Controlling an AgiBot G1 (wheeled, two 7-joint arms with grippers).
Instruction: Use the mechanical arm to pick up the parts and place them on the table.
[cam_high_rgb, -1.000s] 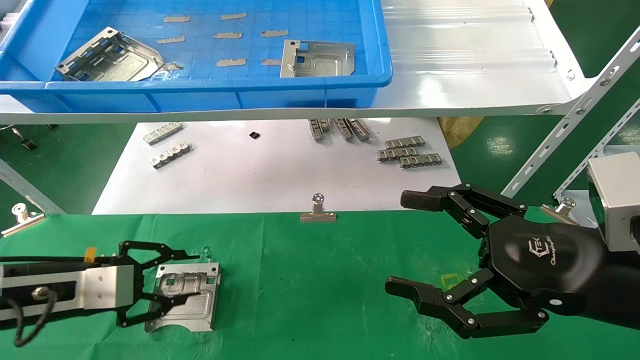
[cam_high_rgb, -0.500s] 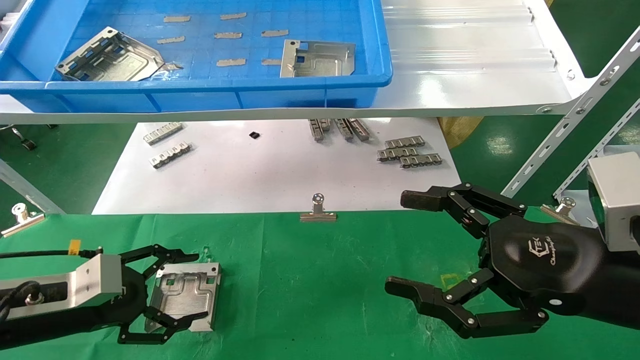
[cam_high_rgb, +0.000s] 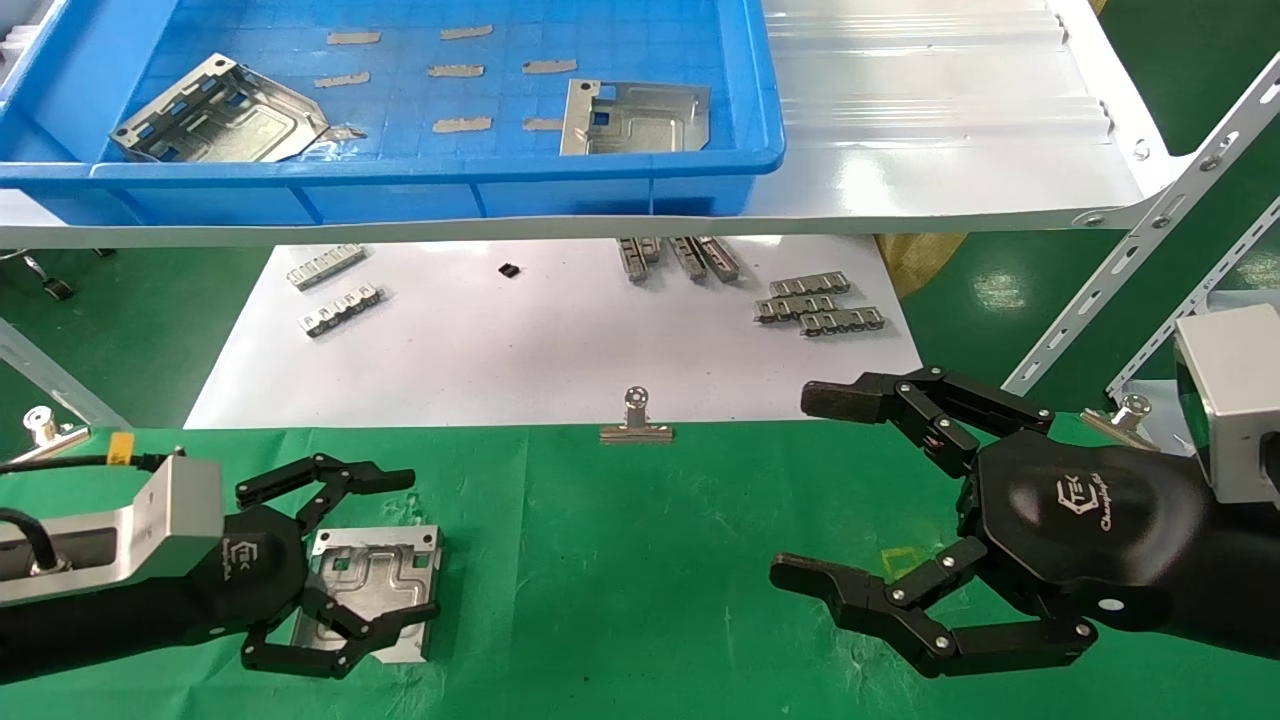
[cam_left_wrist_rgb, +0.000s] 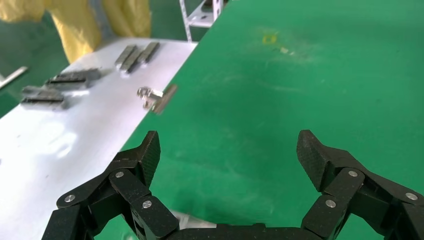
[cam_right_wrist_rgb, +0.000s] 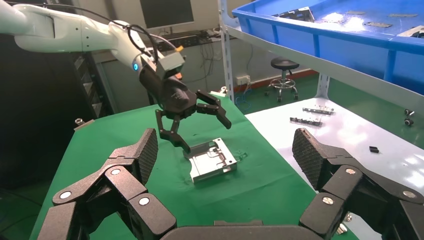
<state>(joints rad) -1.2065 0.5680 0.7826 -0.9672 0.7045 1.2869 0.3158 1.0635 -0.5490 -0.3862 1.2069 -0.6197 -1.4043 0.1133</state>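
Just under left hand (cam_high_rgb: 395, 545), part (cam_high_rgb: 375, 590)

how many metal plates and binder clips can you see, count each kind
Plates: 3 — one on the green table under the open left hand, at; two in the blue bin, at and.
Binder clips: 3 —.
Total: 6

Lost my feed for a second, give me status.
Left tool open above the part lying on the green table. Right tool open, idle at right. Two parts in blue bin.
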